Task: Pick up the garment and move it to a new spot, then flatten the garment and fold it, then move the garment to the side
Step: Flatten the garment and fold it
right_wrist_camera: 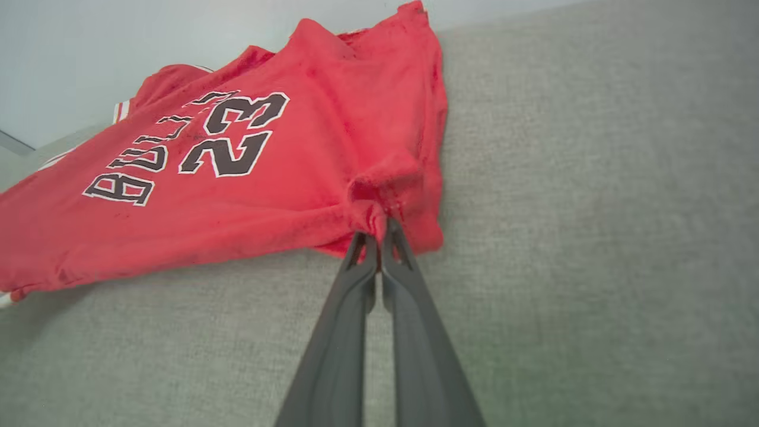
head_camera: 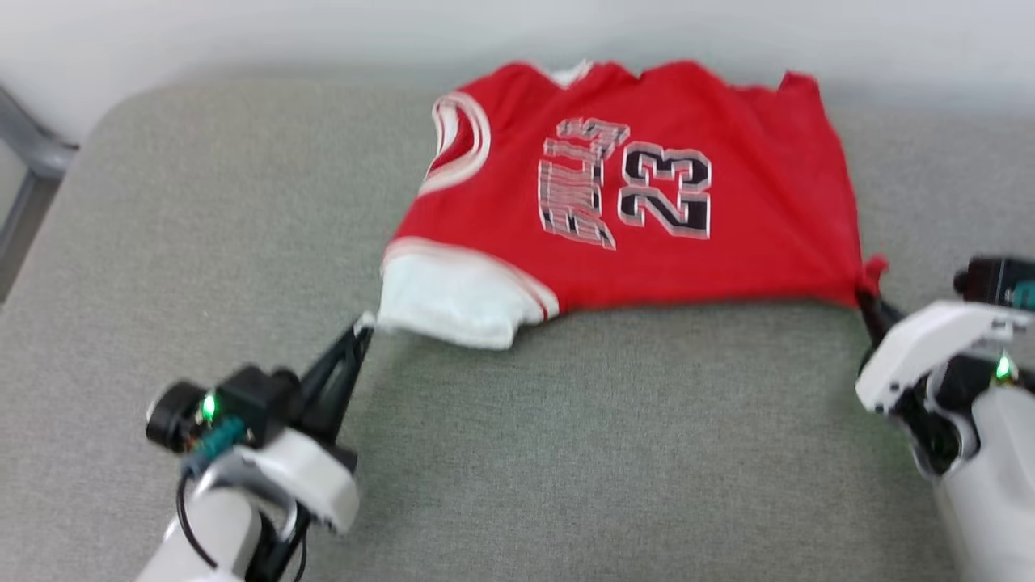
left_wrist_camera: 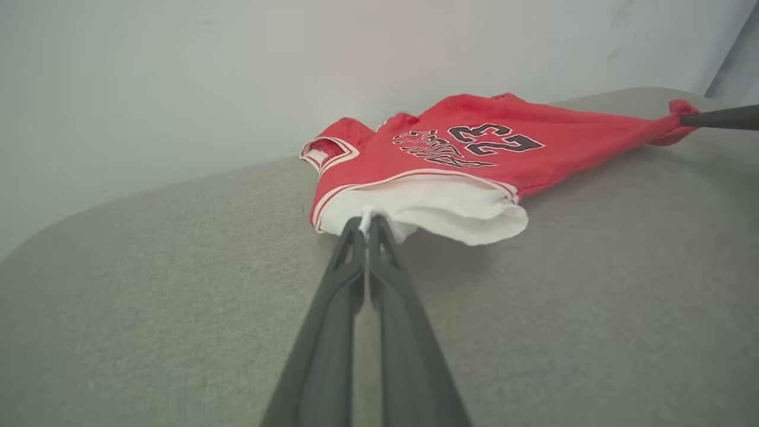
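The garment (head_camera: 663, 202) is a red jersey with white sleeves and black "23" lettering, spread sideways on the grey cushion, its near edge stretched between both grippers. My left gripper (head_camera: 365, 325) is shut on the white sleeve's edge (left_wrist_camera: 366, 214) at the garment's (left_wrist_camera: 474, 154) left end. My right gripper (head_camera: 867, 297) is shut on a bunched red hem corner (right_wrist_camera: 373, 210) of the garment (right_wrist_camera: 237, 178) at its right end. The right gripper's dark fingers (left_wrist_camera: 720, 117) also show at the right edge of the left wrist view.
The grey fabric cushion (head_camera: 566, 453) has a rounded far-left corner and stands against a pale wall (head_camera: 242, 32). A grey metal frame (head_camera: 32, 153) sits at the far left. Bare cushion lies in front of the garment.
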